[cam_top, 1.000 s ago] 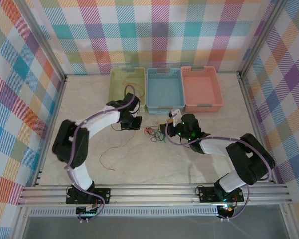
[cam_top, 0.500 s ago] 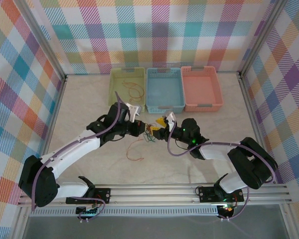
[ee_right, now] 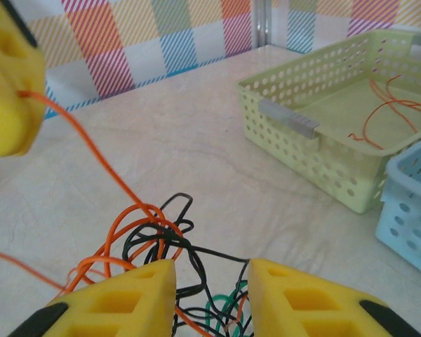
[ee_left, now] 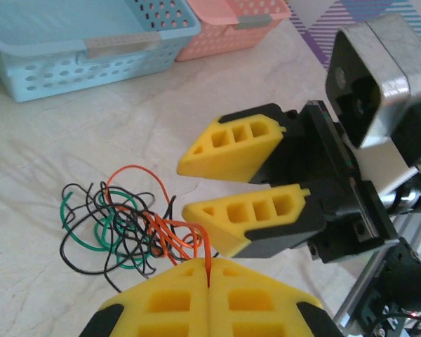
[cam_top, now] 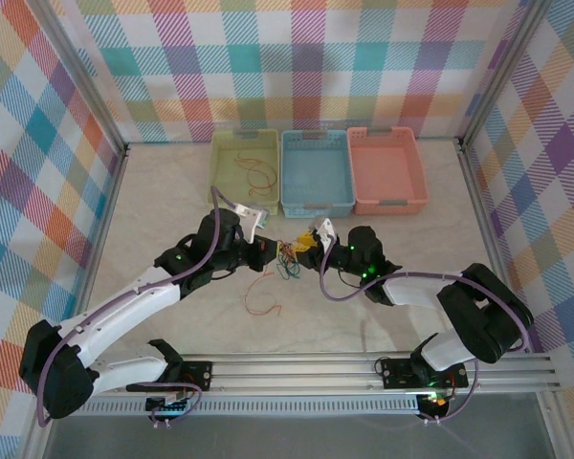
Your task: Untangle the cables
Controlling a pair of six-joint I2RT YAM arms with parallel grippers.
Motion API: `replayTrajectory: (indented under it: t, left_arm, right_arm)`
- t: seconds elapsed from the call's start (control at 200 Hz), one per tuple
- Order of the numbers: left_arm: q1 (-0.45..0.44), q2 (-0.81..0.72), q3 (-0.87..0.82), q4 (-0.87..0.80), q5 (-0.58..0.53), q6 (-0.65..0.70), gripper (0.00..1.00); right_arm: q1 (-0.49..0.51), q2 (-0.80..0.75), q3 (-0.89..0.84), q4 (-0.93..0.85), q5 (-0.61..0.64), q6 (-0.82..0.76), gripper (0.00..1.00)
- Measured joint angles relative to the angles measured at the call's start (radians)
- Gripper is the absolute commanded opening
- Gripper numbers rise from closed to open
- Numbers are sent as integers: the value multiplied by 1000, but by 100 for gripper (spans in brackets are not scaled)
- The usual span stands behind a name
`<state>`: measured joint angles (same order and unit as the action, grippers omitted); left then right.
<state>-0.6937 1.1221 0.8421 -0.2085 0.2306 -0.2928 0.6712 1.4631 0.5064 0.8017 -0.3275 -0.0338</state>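
The cables [cam_top: 290, 258] hang as a small knot of orange, green and black strands above the table between my two grippers. My left gripper [cam_top: 270, 251] is at the knot's left side. In the left wrist view the left gripper [ee_left: 208, 265] is shut on an orange cable [ee_left: 196, 235] that runs into the knot [ee_left: 116, 225]. My right gripper [cam_top: 308, 251] faces it from the right. In the right wrist view the right gripper [ee_right: 209, 270] stands open, its fingers [ee_right: 130, 298] on either side of black strands [ee_right: 189, 246] of the knot.
A loose orange cable [cam_top: 261, 304] lies on the table in front of the knot. At the back stand a green basket [cam_top: 220, 177] with orange cables [cam_top: 258, 175] inside, a blue basket [cam_top: 316, 201] and a pink basket [cam_top: 421, 182].
The left arm has stretched out to the left while its gripper rose. The loose orange cable shifted right. The right gripper moved left onto the knot and its jaws narrowed.
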Motion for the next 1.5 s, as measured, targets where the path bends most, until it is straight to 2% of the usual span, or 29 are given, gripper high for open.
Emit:
replayTrajectory:
  t: [0.245, 0.44, 0.705, 0.985, 1.275, 1.5]
  left_arm:
    - [-5, 0, -1, -2, -41, 3, 0]
    - [-5, 0, -1, -2, -57, 3, 0]
    - [-5, 0, -1, -2, -60, 3, 0]
    - [-15, 0, -1, -3, -56, 3, 0]
    - [-19, 1, -1, -3, -30, 21, 0]
    - [-28, 1, -1, -7, -22, 22, 0]
  right_arm:
    - [0, -13, 2, -38, -52, -85, 42]
    - [0, -68, -5, -32, -79, -128, 40]
    - [0, -64, -5, -37, -78, -167, 37]
    - [9, -42, -5, -33, -77, -198, 41]
    - [27, -37, 47, -136, -56, -385, 44]
    - [29, -37, 79, -198, -50, -516, 43]
